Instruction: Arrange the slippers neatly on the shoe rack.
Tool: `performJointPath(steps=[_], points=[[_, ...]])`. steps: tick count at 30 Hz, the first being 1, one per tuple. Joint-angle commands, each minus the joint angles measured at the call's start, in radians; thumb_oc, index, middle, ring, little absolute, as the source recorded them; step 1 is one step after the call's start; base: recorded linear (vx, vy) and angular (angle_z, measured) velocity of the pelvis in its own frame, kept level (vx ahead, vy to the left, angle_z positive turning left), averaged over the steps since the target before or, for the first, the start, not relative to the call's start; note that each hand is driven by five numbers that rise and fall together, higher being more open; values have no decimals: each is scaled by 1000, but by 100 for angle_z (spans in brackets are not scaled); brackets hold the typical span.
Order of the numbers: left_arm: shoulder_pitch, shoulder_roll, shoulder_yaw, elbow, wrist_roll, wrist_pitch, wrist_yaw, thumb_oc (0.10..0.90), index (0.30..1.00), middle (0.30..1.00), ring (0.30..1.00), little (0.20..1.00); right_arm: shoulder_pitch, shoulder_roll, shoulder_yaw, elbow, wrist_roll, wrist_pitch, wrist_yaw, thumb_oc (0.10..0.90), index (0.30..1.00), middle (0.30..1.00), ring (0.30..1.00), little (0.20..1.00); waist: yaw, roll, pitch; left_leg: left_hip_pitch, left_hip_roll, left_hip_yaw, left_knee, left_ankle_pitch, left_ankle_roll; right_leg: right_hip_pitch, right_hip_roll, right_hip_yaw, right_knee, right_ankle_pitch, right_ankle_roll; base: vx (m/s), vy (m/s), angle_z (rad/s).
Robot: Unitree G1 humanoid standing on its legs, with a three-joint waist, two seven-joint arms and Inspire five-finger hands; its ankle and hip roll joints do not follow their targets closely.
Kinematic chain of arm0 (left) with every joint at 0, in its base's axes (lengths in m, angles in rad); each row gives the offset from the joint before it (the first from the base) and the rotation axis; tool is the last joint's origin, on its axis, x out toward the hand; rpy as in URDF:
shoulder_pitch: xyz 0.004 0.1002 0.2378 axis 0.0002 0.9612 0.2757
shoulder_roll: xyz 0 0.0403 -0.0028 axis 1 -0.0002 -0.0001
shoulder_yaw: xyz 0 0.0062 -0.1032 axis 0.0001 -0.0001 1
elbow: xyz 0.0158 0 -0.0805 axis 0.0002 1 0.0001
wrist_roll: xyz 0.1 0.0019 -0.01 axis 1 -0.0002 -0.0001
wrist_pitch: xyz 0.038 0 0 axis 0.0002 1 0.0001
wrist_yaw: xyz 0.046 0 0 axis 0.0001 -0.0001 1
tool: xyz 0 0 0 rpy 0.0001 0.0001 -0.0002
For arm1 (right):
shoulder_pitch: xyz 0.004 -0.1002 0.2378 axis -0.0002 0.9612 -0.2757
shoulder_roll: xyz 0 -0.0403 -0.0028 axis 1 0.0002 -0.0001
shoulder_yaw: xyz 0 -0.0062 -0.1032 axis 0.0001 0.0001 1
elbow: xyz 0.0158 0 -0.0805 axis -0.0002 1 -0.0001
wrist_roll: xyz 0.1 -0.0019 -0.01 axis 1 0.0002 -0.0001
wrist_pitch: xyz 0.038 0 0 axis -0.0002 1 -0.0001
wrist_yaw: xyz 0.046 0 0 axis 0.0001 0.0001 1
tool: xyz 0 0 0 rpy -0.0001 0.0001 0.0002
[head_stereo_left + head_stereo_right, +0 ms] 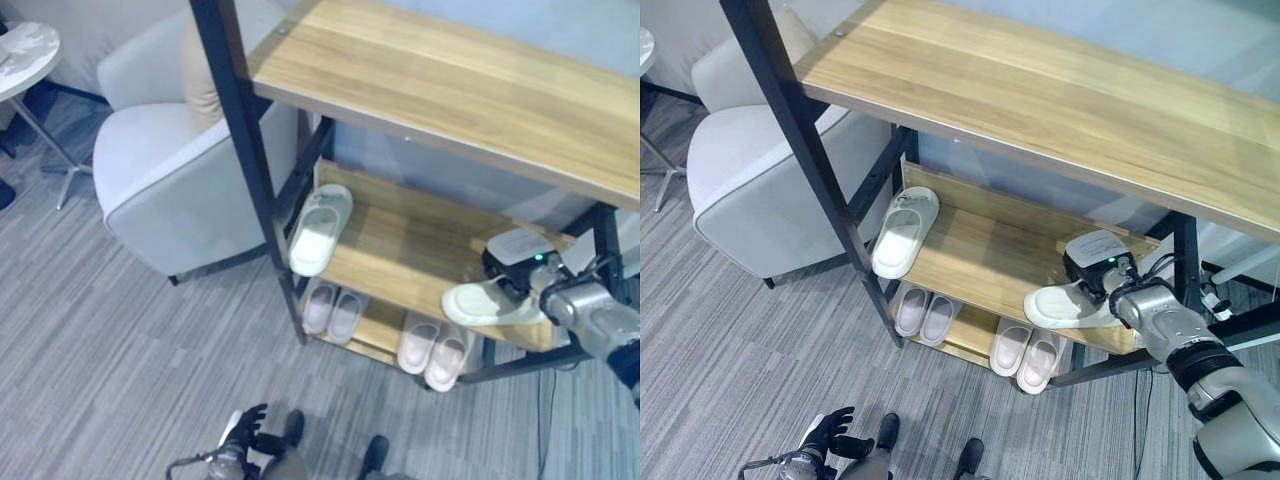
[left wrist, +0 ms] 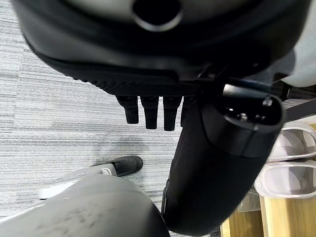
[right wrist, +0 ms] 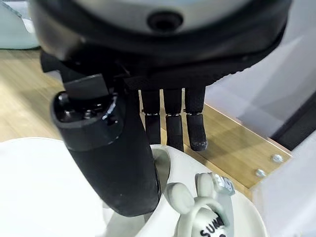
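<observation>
On the rack's middle shelf (image 1: 400, 250), a white slipper (image 1: 320, 228) lies at the left end, its heel over the front edge. My right hand (image 1: 508, 268) is at the shelf's right end, shut on a second white slipper (image 1: 480, 303) that rests on the front edge. In the right wrist view the thumb (image 3: 108, 148) presses the slipper's (image 3: 49, 187) strap and the fingers (image 3: 173, 123) reach over it, beside a small charm (image 3: 205, 207). My left hand (image 1: 245, 425) hangs low over the carpet, open and holding nothing.
Two pale pink slipper pairs (image 1: 335, 312) (image 1: 435, 350) sit on the bottom shelf. The wide wooden top shelf (image 1: 450, 80) overhangs the middle one. A grey armchair (image 1: 170, 170) stands left of the rack's black post, and a round side table (image 1: 25, 50) stands at far left.
</observation>
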Motion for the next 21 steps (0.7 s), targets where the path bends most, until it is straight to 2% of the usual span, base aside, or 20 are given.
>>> performJointPath(steps=[1, 7, 12, 21], points=[[25, -43, -68, 65, -4, 0, 3, 800, 900, 900, 900, 900, -85, -13, -97, -72, 39, 21, -75, 400, 300, 300, 300, 300, 28, -7, -37, 26, -16, 46, -8, -67, -3, 40, -64, 31, 11, -61, 108, 0, 0, 0], [24, -42, -76, 63, 3, -6, 6, 800, 900, 900, 900, 900, -95, 34, -101, -130, 46, -6, -103, 400, 300, 300, 300, 300, 48, -16, -36, 32, -15, 38, -8, -69, -3, 50, -62, 23, 11, -65, 106, 1, -3, 2], [27, -38, -81, 63, 3, -11, 9, 800, 900, 900, 900, 900, -138, 92, -74, -190, 46, -30, -115, 400, 300, 300, 300, 300, 83, -30, -30, 27, -14, 24, -8, -64, -5, 52, -60, 8, 10, -65, 103, -3, -10, 8], [36, -23, -79, 81, 5, -18, 14, 800, 900, 900, 900, 900, -244, 136, 4, -168, 16, -46, -148, 400, 300, 300, 300, 300, 135, -53, -19, 14, -14, -8, -8, -56, -8, 56, -52, -19, 10, -68, 100, 2, -17, 12]])
